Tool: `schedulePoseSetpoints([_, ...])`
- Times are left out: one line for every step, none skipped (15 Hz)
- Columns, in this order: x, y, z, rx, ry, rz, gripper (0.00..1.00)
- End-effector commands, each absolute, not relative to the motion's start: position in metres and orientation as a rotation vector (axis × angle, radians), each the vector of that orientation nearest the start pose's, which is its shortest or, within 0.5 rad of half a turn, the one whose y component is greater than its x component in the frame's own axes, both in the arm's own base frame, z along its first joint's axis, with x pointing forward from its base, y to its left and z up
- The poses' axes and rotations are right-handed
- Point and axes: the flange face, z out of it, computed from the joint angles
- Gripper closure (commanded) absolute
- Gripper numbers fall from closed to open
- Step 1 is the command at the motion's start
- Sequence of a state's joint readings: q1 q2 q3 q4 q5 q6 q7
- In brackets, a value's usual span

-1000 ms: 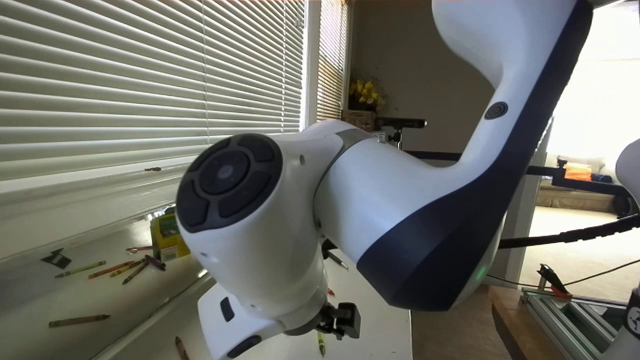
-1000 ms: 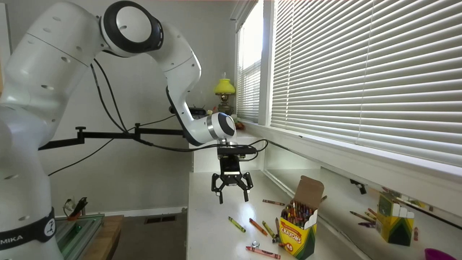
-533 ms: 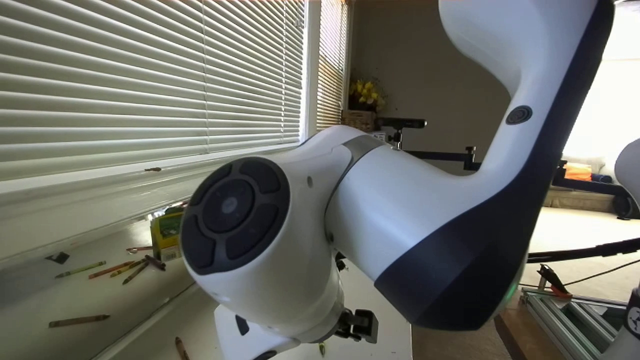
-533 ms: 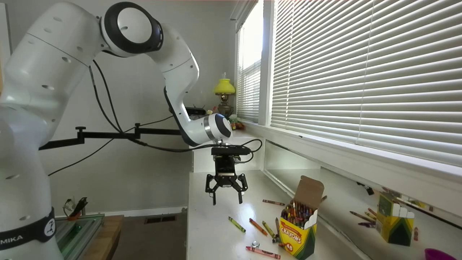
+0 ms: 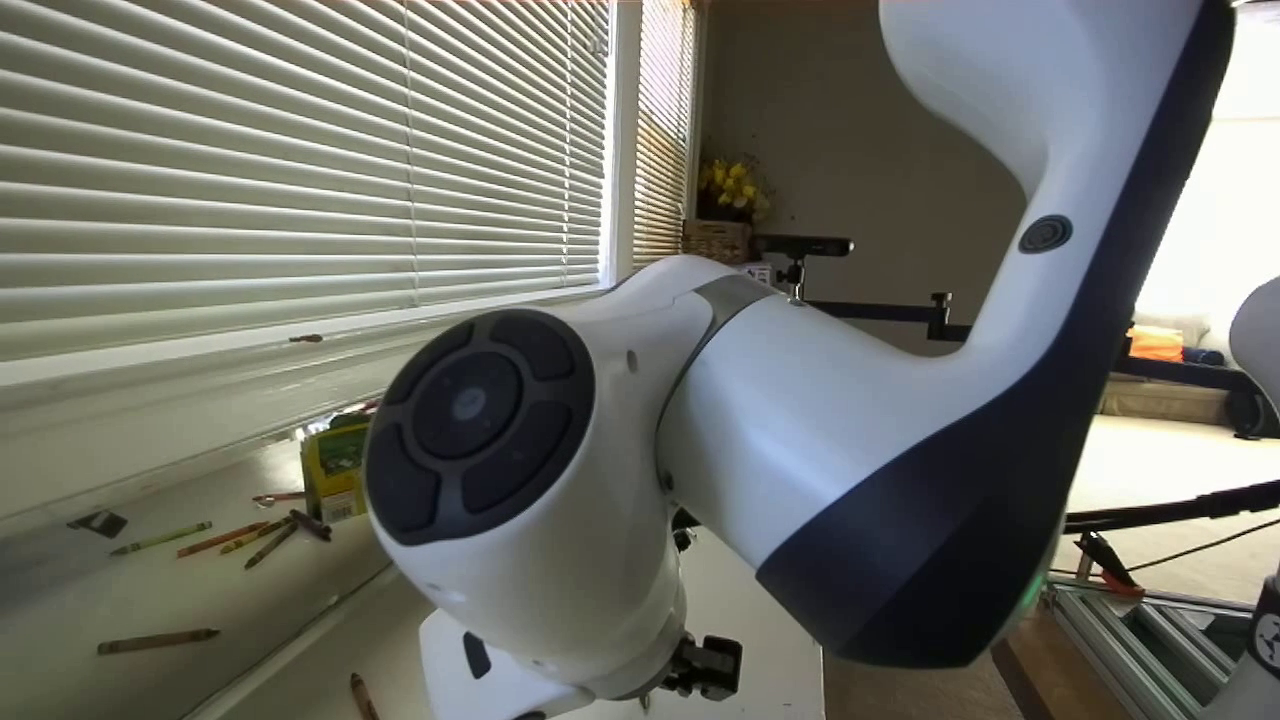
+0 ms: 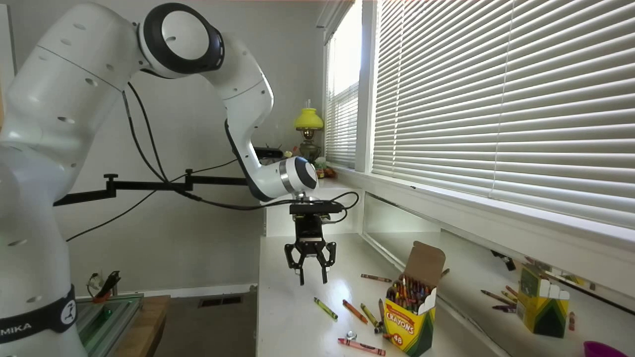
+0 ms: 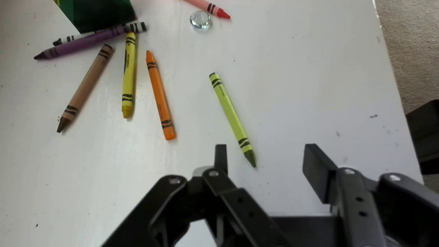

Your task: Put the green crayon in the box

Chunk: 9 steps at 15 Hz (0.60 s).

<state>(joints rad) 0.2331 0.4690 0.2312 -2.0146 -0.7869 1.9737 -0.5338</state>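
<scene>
Can see a slim, lime-green, paper-wrapped wax crayon (image 7: 233,118) lying flat on the glossy white counter (image 7: 298,89), outside the upright yellow-and-green cardboard crayon box (image 6: 404,325). In the wrist view, can see that crayon's dark olive tip (image 7: 250,157) between the fingers (image 7: 319,173) of the black metal end effector (image 7: 266,159). Read the end effector as released, with fingers spread apart, pointing down above the counter. Near the lime-green crayon, find an orange, paper-wrapped crayon (image 7: 160,97); just beyond, a yellow, black-banded crayon (image 7: 129,75) and a tan-brown, dark-tipped crayon (image 7: 84,89). By one end of the yellow crayon, note a purple, dark-tipped crayon (image 7: 84,42); cannot tell whether touching. Find also a clear, round, glassy bead (image 7: 200,20) just beside a pink, red-tipped crayon (image 7: 206,6). In an exterior view, see the box near the yellow crayon, with lid (image 6: 425,259) raised and many-coloured wax crayons (image 6: 410,293) standing packed inside. Farther back, note a yellow-shaded brass lamp (image 6: 308,123); alongside, slatted white blinds (image 6: 501,104).
</scene>
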Motion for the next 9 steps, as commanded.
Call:
schedulePoseSetpoints([0.514, 0.207, 0.195, 1.899, 1.758, -0.578, 0.38])
schedulePoseSetpoints([0.514, 0.206, 0.193, 1.903, 1.761, -0.575, 0.30])
schedulePoseSetpoints([0.515, 0.204, 0.192, 1.909, 1.762, -0.573, 0.30])
schedulePoseSetpoints([0.515, 0.202, 0.190, 1.914, 1.766, -0.570, 0.29])
schedulePoseSetpoints([0.515, 0.200, 0.188, 1.921, 1.766, -0.569, 0.29])
schedulePoseSetpoints([0.514, 0.198, 0.186, 1.924, 1.771, -0.569, 0.35])
schedulePoseSetpoints([0.514, 0.197, 0.184, 1.929, 1.772, -0.568, 0.41])
schedulePoseSetpoints([0.513, 0.195, 0.183, 1.933, 1.771, -0.568, 0.58])
schedulePoseSetpoints([0.513, 0.194, 0.182, 1.934, 1.772, -0.570, 0.67])
